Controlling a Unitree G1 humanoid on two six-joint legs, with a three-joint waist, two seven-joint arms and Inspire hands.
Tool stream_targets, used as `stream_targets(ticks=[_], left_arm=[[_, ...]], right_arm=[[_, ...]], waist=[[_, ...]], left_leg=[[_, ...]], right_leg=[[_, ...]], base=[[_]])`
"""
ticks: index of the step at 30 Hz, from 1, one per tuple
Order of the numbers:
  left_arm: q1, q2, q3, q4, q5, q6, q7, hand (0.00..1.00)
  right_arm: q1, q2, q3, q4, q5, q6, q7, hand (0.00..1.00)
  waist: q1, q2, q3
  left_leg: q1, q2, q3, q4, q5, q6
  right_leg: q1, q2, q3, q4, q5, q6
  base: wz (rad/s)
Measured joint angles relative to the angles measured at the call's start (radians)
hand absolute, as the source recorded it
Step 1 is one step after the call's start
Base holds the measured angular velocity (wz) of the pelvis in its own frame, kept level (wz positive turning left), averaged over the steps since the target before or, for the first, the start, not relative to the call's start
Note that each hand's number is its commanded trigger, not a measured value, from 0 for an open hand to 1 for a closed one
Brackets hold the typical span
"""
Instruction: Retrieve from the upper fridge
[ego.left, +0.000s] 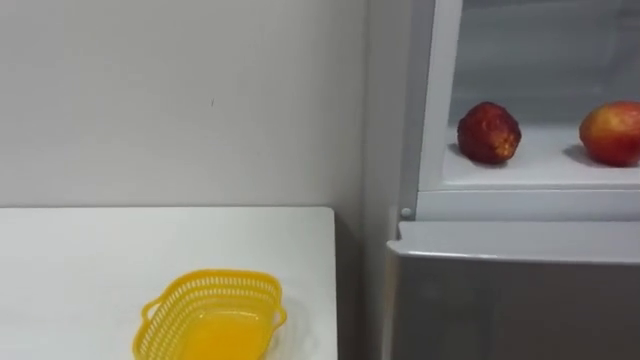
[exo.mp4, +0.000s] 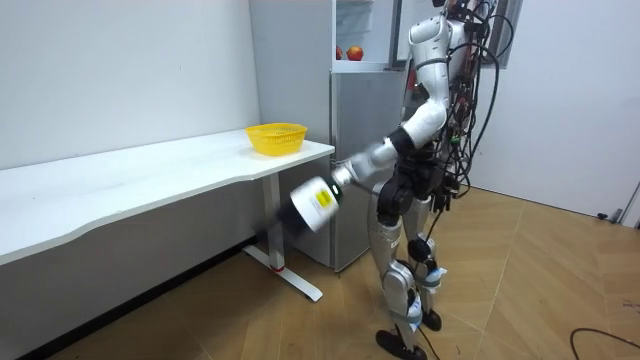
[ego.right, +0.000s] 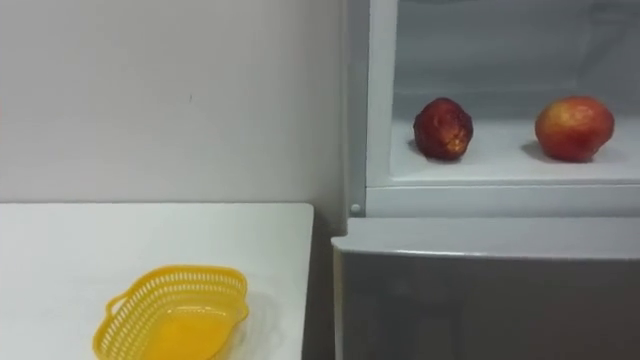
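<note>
Robot stands at the fridge (exo.mp4: 360, 110) (red fruit (exo.mp4: 353, 52) in upper compartment).

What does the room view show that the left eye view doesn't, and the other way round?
Room view: the robot standing at the fridge beside the long white table, its left hand low near the table's end, and the wooden floor.

Left eye view: a close look at the yellow basket's lattice walls and bare bottom, and the dark red fruit's rough skin beside a smoother red-orange fruit.

Both: table, basket, fridge open on top, two fruits on its shelf.
</note>
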Motion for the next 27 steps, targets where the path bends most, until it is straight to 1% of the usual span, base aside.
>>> stream_targets(ticks=[2,3,4,5,6,7,8,9,10,11,12,13,14,16,17,19,20,22,25,27], left_arm=[[-0.007,-0.006,-0.061,0.117,0.061,0.018,-0.054,0.0],[-0.009,-0.014,-0.073,0.159,0.104,0.027,-0.078,0.0],[-0.01,-0.018,-0.074,0.178,0.122,0.033,-0.089,0.0],[-0.013,-0.026,-0.086,0.206,0.158,0.046,-0.106,0.0],[-0.017,-0.028,-0.113,0.23,0.206,0.056,-0.123,0.0],[-0.019,-0.029,-0.127,0.235,0.233,0.065,-0.133,0.0],[-0.023,-0.029,-0.156,0.234,0.285,0.081,-0.152,0.0],[-0.025,-0.029,-0.171,0.233,0.309,0.087,-0.16,0.0],[-0.033,-0.034,-0.192,0.232,0.363,0.097,-0.18,0.0],[-0.052,-0.042,-0.201,0.233,0.41,0.108,-0.202,0.0],[-0.062,-0.043,-0.21,0.233,0.424,0.111,-0.212,0.0],[-0.083,-0.046,-0.217,0.233,0.445,0.111,-0.229,0.0],[-0.105,-0.046,-0.228,0.233,0.454,0.111,-0.242,0.0],[-0.125,-0.046,-0.24,0.233,0.454,0.112,-0.259,0.0],[-0.139,-0.046,-0.251,0.233,0.454,0.112,-0.272,0.0],[-0.152,-0.045,-0.264,0.234,0.453,0.117,-0.286,0.0],[-0.156,-0.042,-0.269,0.233,0.446,0.123,-0.291,0.0],[-0.157,-0.042,-0.269,0.235,0.432,0.127,-0.292,0.0],[-0.158,-0.038,-0.266,0.239,0.405,0.127,-0.303,0.0],[-0.158,-0.036,-0.266,0.253,0.403,0.127,-0.306,0.0]], right_arm=[[-0.01,0.004,0.004,0.005,-0.003,0.001,0.003,0.0],[-0.017,0.006,0.005,0.013,-0.002,0.001,0.008,0.0],[-0.022,0.006,0.009,0.019,0.0,0.001,0.011,0.0],[-0.033,0.006,0.016,0.022,0.001,0.003,0.014,0.0],[-0.04,0.006,0.032,0.021,0.001,0.008,0.014,0.0],[-0.043,0.006,0.043,0.021,0.0,0.012,0.013,0.0],[-0.049,0.007,0.06,0.022,0.001,0.014,0.013,0.0],[-0.049,0.008,0.068,0.022,0.001,0.015,0.014,0.0],[-0.049,0.011,0.078,0.022,0.001,0.016,0.013,0.0],[-0.05,0.012,0.09,0.021,0.001,0.016,0.013,0.0],[-0.051,0.014,0.09,0.021,0.002,0.016,0.014,0.0],[-0.056,0.019,0.091,0.021,0.004,0.019,0.014,0.0],[-0.059,0.024,0.093,0.022,0.005,0.023,0.016,0.0],[-0.056,0.026,0.116,0.023,0.005,0.031,0.024,0.0],[-0.056,0.028,0.13,0.023,0.005,0.04,0.03,0.0],[-0.056,0.03,0.137,0.023,0.009,0.05,0.032,0.0],[-0.054,0.031,0.139,0.022,0.019,0.057,0.032,0.0],[-0.045,0.034,0.139,0.022,0.051,0.062,0.022,0.0],[-0.041,0.044,0.13,0.022,0.085,0.066,-0.017,0.0],[-0.042,0.044,0.125,0.02,0.098,0.065,-0.052,0.0]], waist=[[-0.003,0.002,0.0],[-0.004,0.002,0.0018],[-0.007,0.0,0.0035],[-0.014,0.002,0.005],[-0.021,0.005,0.0061],[-0.027,0.006,0.0065],[-0.037,0.004,0.0078],[-0.045,0.002,0.008],[-0.06,0.001,0.0077],[-0.063,-0.002,0.0071],[-0.065,-0.005,0.0066],[-0.074,-0.011,0.0077],[-0.079,-0.017,0.0078],[-0.087,-0.028,0.0075],[-0.091,-0.033,0.0076],[-0.102,-0.036,0.0077],[-0.104,-0.035,0.0071],[-0.106,-0.035,0.0072],[-0.105,-0.038,0.0053],[-0.103,-0.035,0.0063]], left_leg=[[0.01,0.0,-0.004,-0.014,-0.001,0.002],[0.012,0.0,-0.003,-0.016,-0.001,0.002],[0.012,0.001,-0.003,-0.016,-0.001,0.002],[0.012,0.001,-0.003,-0.019,-0.001,0.002],[0.009,0.001,-0.003,-0.02,-0.001,0.002],[0.006,0.001,-0.003,-0.018,-0.001,0.002],[0.002,0.002,-0.003,-0.015,-0.001,0.001],[0.001,0.002,-0.001,-0.015,0.0,0.0],[0.002,0.004,0.003,-0.016,0.0,-0.001],[0.003,0.005,0.011,-0.015,0.001,-0.001],[0.003,0.005,0.013,-0.015,0.001,-0.002],[0.003,0.006,0.013,-0.015,0.001,-0.002],[0.005,0.006,0.016,-0.015,0.001,-0.003],[0.006,0.005,0.02,-0.014,0.001,-0.003],[0.006,0.005,0.026,-0.014,0.001,-0.003],[0.006,0.006,0.031,-0.018,0.001,-0.003],[0.006,0.007,0.039,-0.018,0.001,-0.003],[0.006,0.007,0.041,-0.018,0.001,-0.003],[0.006,0.004,0.047,-0.021,0.001,-0.003],[0.006,0.004,0.05,-0.021,0.001,-0.003]], right_leg=[[-0.001,0.001,-0.001,0.0,0.0,0.0],[0.0,0.001,0.001,0.0,0.0,0.0],[0.0,0.002,0.002,0.001,0.0,0.0],[0.0,0.002,0.001,0.001,0.0,0.0],[0.003,0.002,0.002,0.002,0.0,0.0],[0.002,0.002,0.001,0.002,0.0,0.0],[-0.001,0.002,0.001,0.002,0.0,0.0],[0.0,0.002,0.0,0.002,0.0,0.0],[-0.001,0.003,0.004,0.003,0.0,0.0],[-0.002,0.005,0.012,0.003,0.0,-0.001],[-0.002,0.005,0.015,0.002,-0.001,-0.001],[-0.002,0.006,0.02,0.003,-0.001,-0.002],[-0.003,0.007,0.025,0.002,-0.001,-0.002],[-0.003,0.007,0.028,0.003,-0.001,-0.003],[-0.006,0.008,0.029,0.004,-0.001,-0.002],[-0.01,0.008,0.033,0.004,-0.001,-0.002],[-0.015,0.01,0.042,0.005,-0.001,-0.002],[-0.018,0.012,0.046,0.005,0.0,-0.002],[-0.022,0.016,0.053,0.004,0.0,-0.003],[-0.022,0.017,0.059,0.003,0.0,-0.003]], base=[[0.03],[0.0],[-0.04],[0.0],[0.0],[0.0],[0.04],[0.06],[-0.03],[-0.08],[-0.11],[-0.09],[-0.09],[-0.1],[-0.1],[-0.14],[-0.17],[-0.1],[-0.03],[-0.06]])
